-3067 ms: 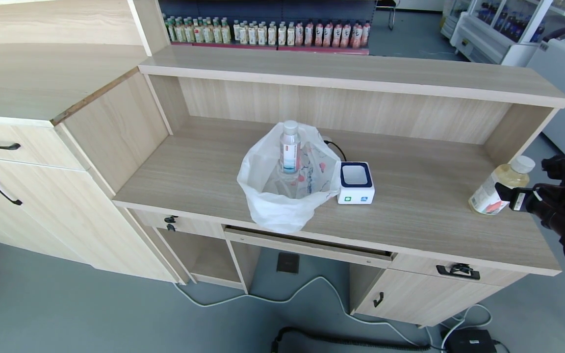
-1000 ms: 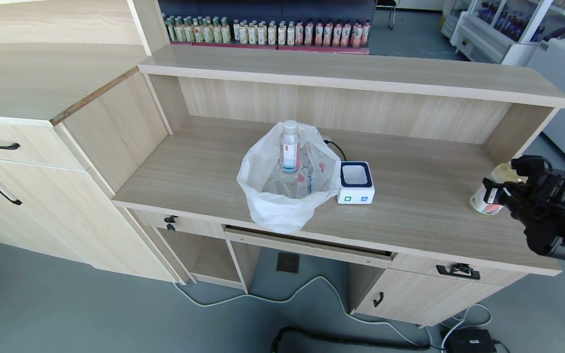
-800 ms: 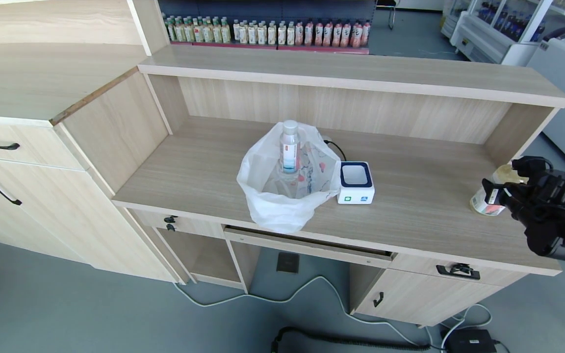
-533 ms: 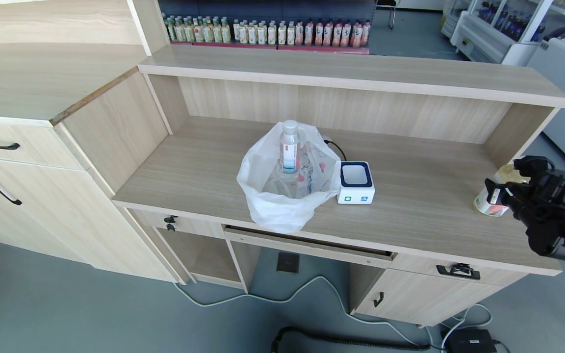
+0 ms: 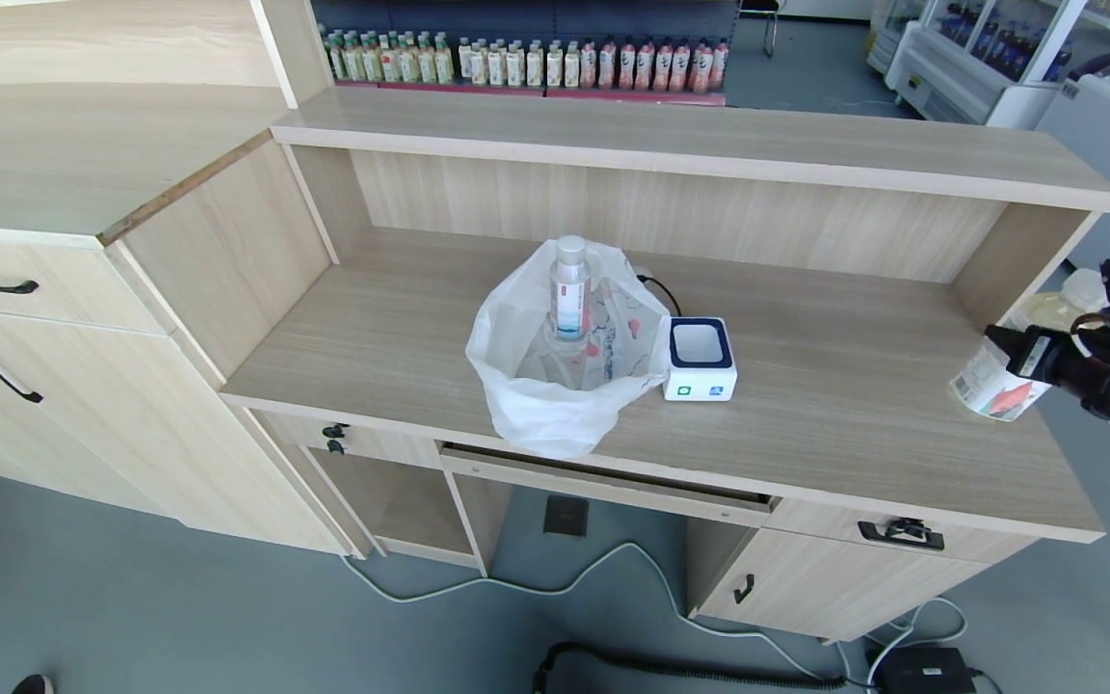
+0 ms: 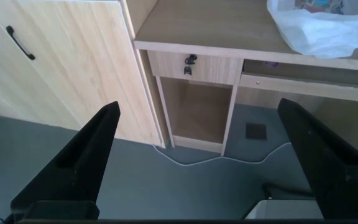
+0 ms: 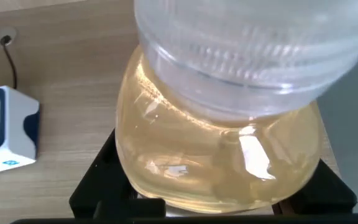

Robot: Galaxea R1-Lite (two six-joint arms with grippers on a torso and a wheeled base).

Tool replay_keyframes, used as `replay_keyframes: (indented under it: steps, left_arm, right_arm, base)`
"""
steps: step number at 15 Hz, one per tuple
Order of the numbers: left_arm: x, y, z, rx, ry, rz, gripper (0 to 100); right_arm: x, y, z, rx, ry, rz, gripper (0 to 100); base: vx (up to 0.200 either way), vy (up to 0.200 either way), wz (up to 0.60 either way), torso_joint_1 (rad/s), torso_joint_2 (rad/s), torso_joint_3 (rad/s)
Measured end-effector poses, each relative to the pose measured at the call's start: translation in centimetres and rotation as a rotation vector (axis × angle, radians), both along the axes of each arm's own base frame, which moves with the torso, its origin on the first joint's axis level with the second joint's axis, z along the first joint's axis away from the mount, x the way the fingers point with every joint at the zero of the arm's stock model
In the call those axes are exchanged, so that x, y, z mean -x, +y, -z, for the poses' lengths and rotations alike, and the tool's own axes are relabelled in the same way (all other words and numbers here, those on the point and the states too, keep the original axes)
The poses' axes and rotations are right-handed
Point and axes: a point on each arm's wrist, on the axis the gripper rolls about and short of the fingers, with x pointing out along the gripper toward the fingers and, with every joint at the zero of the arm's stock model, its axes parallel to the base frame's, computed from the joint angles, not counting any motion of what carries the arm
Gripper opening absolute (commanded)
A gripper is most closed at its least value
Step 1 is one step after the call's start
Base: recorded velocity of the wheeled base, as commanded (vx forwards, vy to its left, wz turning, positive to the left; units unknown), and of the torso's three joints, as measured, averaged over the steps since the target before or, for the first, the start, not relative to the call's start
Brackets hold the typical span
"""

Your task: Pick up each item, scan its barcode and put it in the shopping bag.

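Note:
A bottle of pale yellow drink (image 5: 1016, 361) with a white cap and red-and-white label hangs tilted above the counter's right end, with my right gripper (image 5: 1046, 347) shut on it. Up close the same bottle (image 7: 219, 149) sits between the dark fingers (image 7: 98, 186). The white shopping bag (image 5: 555, 386) stands open mid-counter with a clear water bottle (image 5: 569, 289) upright inside. The white-and-navy barcode scanner (image 5: 700, 360) sits right of the bag, also seen as the scanner (image 7: 5, 134) at the edge of the right wrist view. My left gripper (image 6: 197, 168) hangs open, low before the counter's left cupboards.
The wooden counter (image 5: 834, 386) has a raised back shelf (image 5: 690, 135) and side walls. A black cable (image 5: 656, 289) runs behind the scanner. Drawers and an open cupboard (image 6: 197, 106) lie below the counter. Shelves of drinks (image 5: 526, 63) stand far behind.
My right gripper closed around the yellow drink bottle, then lifted it off the counter and tipped it, moving up and slightly right. The bag, scanner and water bottle stayed put.

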Motion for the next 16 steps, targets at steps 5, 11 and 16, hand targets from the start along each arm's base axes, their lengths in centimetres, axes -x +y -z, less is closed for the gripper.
replay_keyframes:
  steps: [5, 11, 16]
  left_arm:
    - [0.0, 0.0, 0.0, 0.000, 0.000, 0.000, 100]
    - [0.0, 0.0, 0.0, 0.000, -0.001, 0.000, 100]
    - [0.0, 0.0, 0.0, 0.000, 0.000, 0.000, 100]
  right_arm:
    - [14.6, 7.3, -6.2, -0.232, 0.131, -0.389, 0]
    - [22.8, 14.1, -9.5, -0.239, 0.114, -0.887, 0]
    - [25.0, 16.0, -14.3, -0.320, 0.107, -1.097, 0]
  base:
    - [0.000, 0.000, 0.00, 0.000, 0.00, 0.000]
    - [0.000, 0.000, 0.00, 0.000, 0.00, 0.000]
    - [0.000, 0.000, 0.00, 0.000, 0.00, 0.000]
